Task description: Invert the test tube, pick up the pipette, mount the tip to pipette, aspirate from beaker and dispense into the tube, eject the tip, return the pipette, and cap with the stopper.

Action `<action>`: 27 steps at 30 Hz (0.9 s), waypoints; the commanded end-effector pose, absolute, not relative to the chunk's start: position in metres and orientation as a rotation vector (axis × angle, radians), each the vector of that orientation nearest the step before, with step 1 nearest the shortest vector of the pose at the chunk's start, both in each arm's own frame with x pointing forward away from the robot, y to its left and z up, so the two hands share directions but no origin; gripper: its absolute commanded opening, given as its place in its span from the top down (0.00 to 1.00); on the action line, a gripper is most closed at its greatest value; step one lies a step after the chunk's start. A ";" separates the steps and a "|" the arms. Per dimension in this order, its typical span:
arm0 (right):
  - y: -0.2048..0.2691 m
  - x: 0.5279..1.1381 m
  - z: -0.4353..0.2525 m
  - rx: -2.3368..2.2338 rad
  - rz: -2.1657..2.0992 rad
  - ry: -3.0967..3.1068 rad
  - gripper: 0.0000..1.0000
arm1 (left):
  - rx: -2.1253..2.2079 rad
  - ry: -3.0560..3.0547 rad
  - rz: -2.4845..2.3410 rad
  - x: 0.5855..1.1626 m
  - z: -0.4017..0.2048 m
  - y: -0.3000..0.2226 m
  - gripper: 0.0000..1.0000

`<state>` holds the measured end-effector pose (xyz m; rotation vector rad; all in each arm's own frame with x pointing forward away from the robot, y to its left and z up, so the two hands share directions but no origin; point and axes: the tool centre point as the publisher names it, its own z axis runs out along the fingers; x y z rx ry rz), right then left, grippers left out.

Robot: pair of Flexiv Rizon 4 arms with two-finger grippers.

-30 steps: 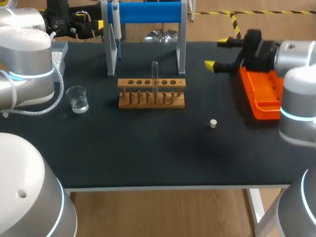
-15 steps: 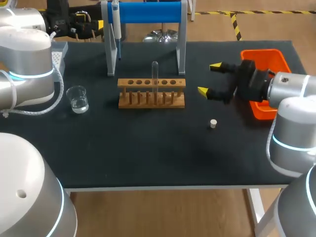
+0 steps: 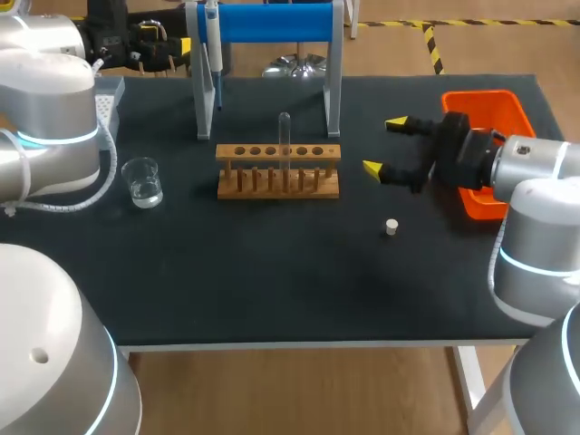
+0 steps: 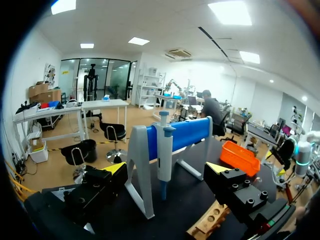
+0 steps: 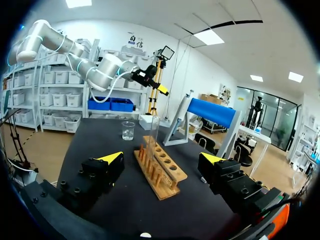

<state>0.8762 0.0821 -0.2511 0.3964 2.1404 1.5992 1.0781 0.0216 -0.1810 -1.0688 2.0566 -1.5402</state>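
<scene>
A clear test tube [image 3: 284,136] stands upside down in the wooden rack [image 3: 278,170] at the table's middle. The pipette [image 3: 211,45] hangs on the blue stand [image 3: 263,23] behind the rack. A beaker [image 3: 142,181] with clear liquid sits to the rack's left, and a small white stopper [image 3: 391,227] lies to its front right. My right gripper [image 3: 385,145] is open and empty just right of the rack. In the right wrist view the rack [image 5: 160,167] and the tube [image 5: 152,132] lie ahead of its open fingers [image 5: 111,159]. My left gripper [image 4: 167,169] is open and empty, facing the pipette [image 4: 164,147].
An orange tray [image 3: 485,154] sits at the right edge behind my right arm. A grey tip box [image 3: 109,95] is at the far left by my left arm. The blue stand's legs [image 3: 333,91] rise just behind the rack.
My right arm moved toward the table's front, slightly left and a little down, uncovering the tray, then held nearly still. The left arm has not moved.
</scene>
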 end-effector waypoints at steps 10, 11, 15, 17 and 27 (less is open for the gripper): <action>0.082 0.875 -0.251 0.399 1.598 2.138 0.00 | -0.802 1.985 -1.555 0.948 -0.204 -0.022 0.00; 0.082 0.875 -0.251 0.399 1.598 2.138 0.00 | -0.786 1.983 -1.565 0.941 -0.208 -0.025 0.00; 0.082 0.875 -0.251 0.399 1.598 2.138 0.00 | -0.768 2.016 -1.555 0.912 -0.221 -0.036 0.00; 0.082 0.875 -0.251 0.399 1.598 2.138 0.00 | -0.746 2.025 -1.578 0.901 -0.228 -0.041 0.00; 0.082 0.875 -0.251 0.399 1.598 2.138 0.00 | -0.642 2.069 -1.605 0.871 -0.245 -0.051 0.00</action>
